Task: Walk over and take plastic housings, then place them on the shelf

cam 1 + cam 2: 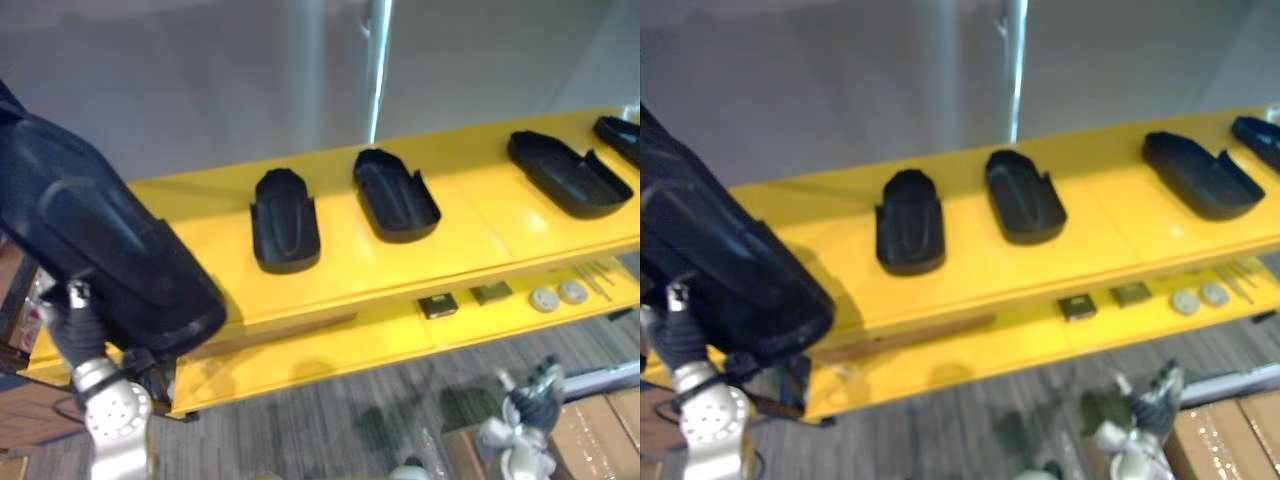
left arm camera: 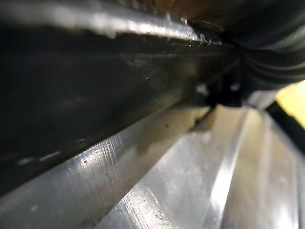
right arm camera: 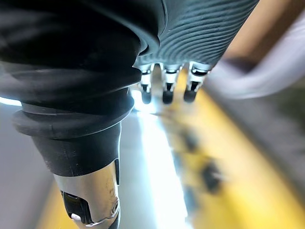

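Note:
A large black plastic housing (image 1: 110, 250) is raised at the left, in front of the left end of the yellow shelf (image 1: 470, 225). My left hand (image 1: 75, 335) is under it. Close up in the left wrist view, the housing's dark wall (image 2: 71, 95) lies against the hand's cover (image 2: 271, 52). Several more black housings lie open side up on the shelf's top tier: one left of centre (image 1: 285, 220), one at centre (image 1: 395, 195) and two at the right (image 1: 565, 172). My right hand (image 1: 530, 395) hangs low at the lower right, its fingers (image 3: 167, 88) straight and holding nothing.
The shelf's lower tier carries two small square parts (image 1: 437, 305) and two pale round discs (image 1: 558, 294). A bright strip of light shows behind the shelf. Cardboard boxes lie at the lower right.

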You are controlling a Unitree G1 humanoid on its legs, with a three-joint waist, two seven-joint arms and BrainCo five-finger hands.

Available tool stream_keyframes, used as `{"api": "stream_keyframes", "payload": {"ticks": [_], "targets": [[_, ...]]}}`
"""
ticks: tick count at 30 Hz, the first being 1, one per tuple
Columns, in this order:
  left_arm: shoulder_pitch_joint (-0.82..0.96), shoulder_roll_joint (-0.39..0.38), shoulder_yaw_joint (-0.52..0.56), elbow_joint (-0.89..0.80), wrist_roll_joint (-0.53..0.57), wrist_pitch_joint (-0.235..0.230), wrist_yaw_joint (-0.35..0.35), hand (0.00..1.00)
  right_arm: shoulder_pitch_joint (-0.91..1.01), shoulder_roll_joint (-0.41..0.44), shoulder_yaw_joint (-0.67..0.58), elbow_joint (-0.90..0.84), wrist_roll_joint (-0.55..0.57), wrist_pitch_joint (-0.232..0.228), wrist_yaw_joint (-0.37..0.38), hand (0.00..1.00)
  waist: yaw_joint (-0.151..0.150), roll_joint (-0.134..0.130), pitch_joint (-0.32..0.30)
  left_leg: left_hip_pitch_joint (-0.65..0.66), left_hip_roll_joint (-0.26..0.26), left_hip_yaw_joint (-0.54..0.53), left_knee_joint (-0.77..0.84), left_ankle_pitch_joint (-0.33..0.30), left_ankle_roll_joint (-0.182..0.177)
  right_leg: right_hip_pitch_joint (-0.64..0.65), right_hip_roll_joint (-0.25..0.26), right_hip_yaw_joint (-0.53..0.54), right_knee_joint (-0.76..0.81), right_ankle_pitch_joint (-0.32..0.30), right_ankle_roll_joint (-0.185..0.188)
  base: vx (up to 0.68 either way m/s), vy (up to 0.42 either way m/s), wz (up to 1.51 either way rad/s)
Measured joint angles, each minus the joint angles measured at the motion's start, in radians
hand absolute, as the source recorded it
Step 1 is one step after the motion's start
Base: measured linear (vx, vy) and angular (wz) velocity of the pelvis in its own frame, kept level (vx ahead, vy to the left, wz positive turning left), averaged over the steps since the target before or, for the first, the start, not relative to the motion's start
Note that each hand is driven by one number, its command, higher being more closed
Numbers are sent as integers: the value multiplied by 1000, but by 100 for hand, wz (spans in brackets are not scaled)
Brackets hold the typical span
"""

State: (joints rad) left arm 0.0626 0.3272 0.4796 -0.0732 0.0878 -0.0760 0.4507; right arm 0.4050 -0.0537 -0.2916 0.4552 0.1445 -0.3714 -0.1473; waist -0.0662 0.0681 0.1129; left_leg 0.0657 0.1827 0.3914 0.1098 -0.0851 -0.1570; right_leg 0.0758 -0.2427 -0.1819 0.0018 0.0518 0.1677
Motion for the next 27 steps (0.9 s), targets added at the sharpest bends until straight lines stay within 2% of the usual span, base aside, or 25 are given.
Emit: {"api": "stream_keyframes", "payload": {"ticks": [1,2,4,6,7,10,11,12,15,19,21,27], "targets": [[-40,63,5,68,0,27,-4,100,7,-9,16,38,7,12,20,0,-3,-9,0,4,0,3,-13,7,-5,1,3,0,-11,0,0,-56,-49,-14],[-64,92,6,102,0,37,-5,100,8,-11,22,52,8,18,25,0,-4,-8,-3,4,0,4,-16,9,-7,1,5,0,-16,0,0,-99,-66,-15],[-171,216,4,283,0,83,-33,100,7,-28,68,130,13,37,42,0,-11,-21,-4,5,0,7,-36,33,-7,-5,9,-4,-28,1,2,-116,-61,-8],[-206,263,-3,355,1,109,-42,100,8,-28,78,171,25,54,45,0,-20,-32,-6,7,0,7,-45,41,-8,-7,12,-5,-31,2,4,-77,-37,-2],[-242,319,-22,443,6,155,-56,100,16,-28,79,234,39,79,56,0,-28,-39,-10,14,1,10,-53,45,-10,-8,14,-4,-32,3,4,-60,-27,-8],[-274,386,-39,549,15,201,-90,100,26,-28,79,301,47,112,62,0,-28,-43,-12,35,1,32,-67,47,-13,-8,16,11,-33,4,3,-25,-8,-17],[-310,435,-63,616,43,233,-120,100,37,-25,78,341,57,123,64,0,-30,-46,-13,39,0,36,-67,46,-13,-8,16,16,-33,5,3,-16,-3,-15],[-322,452,-72,634,51,243,-137,100,41,-24,78,352,60,132,65,0,-31,-46,-13,38,0,36,-67,46,-13,-9,16,17,-33,5,2,-7,-4,-7],[-394,530,-116,725,116,283,-252,100,54,-20,71,401,78,152,81,0,-34,-41,-10,37,0,43,-67,47,-13,-14,16,21,-33,5,2,2,-2,-5],[-464,572,-189,795,172,306,-376,100,53,-16,56,423,83,153,85,0,-41,-32,-5,36,0,52,-66,47,-13,-22,17,29,-30,6,2,-5,-3,-5],[-496,573,-221,834,203,318,-441,100,50,-11,41,428,120,153,94,0,-58,-26,-2,36,0,54,-66,46,-13,-23,17,31,-29,5,2,0,0,0],[-530,573,-305,892,237,316,-540,100,48,-3,-11,436,157,154,117,0,-84,-18,4,33,0,63,-64,46,-12,-42,18,48,-11,4,-1,-10,-5,-6]]}}
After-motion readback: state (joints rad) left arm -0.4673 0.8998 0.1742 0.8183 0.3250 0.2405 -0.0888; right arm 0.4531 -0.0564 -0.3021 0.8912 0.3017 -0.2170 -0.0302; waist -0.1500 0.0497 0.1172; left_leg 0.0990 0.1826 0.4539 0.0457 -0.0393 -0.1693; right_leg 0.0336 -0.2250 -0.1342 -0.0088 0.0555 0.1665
